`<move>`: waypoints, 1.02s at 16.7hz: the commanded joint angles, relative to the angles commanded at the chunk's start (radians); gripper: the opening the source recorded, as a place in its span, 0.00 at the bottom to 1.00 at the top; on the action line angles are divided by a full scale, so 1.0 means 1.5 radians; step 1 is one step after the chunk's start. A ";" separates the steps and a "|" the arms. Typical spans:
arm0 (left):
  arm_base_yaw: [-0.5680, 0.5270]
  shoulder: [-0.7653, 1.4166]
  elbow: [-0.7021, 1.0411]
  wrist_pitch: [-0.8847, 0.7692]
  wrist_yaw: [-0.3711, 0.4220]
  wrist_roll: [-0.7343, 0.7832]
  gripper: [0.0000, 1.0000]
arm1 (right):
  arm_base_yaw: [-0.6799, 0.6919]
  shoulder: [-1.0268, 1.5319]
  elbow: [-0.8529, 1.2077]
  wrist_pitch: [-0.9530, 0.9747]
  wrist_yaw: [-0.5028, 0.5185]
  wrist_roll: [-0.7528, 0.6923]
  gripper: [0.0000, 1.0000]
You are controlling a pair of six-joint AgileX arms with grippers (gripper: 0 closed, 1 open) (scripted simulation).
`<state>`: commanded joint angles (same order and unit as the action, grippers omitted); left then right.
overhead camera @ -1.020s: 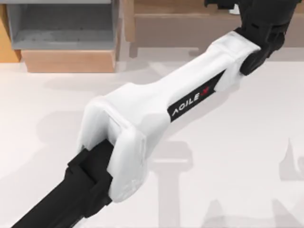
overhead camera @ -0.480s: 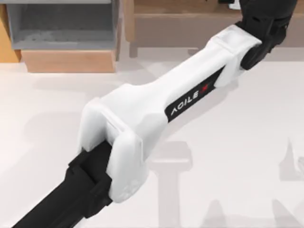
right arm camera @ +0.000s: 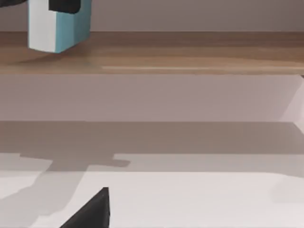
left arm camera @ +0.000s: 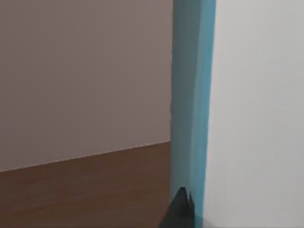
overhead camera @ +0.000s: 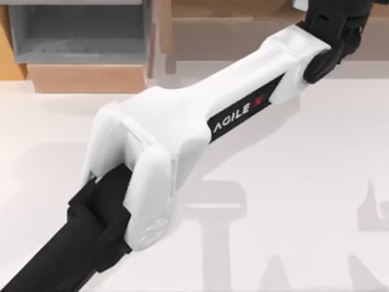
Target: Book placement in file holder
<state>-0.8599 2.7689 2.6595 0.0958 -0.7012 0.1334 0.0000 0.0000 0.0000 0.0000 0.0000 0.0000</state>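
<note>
left end effector (right arm camera: 64, 4) grips the book (right arm camera: 59, 26) above the brown shelf (right arm camera: 190, 52); right end effector's state cannot be told

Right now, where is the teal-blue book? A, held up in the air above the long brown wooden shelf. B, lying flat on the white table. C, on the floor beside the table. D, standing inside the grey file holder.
A: in the right wrist view the book hangs clamped in the left gripper just above the brown shelf, and the file holder has no book in the part that shows.
</note>
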 joint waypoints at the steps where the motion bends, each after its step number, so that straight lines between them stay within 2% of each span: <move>1: 0.003 -0.025 -0.043 0.012 0.022 0.022 0.00 | 0.000 0.000 0.000 0.000 0.000 0.000 1.00; 6: 0.013 -0.189 -0.311 0.090 0.157 0.152 0.00 | 0.000 0.000 0.000 0.000 0.000 0.000 1.00; 12: 0.024 -0.443 -0.703 0.195 0.314 0.334 0.00 | 0.000 0.000 0.000 0.000 0.000 0.000 1.00; 17: 0.066 -0.645 -1.030 0.274 0.393 0.503 0.00 | 0.000 0.000 0.000 0.000 0.000 0.000 1.00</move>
<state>-0.7616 1.8008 1.1152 0.5073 -0.1110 0.8878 0.0000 0.0000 0.0000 0.0000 0.0000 0.0000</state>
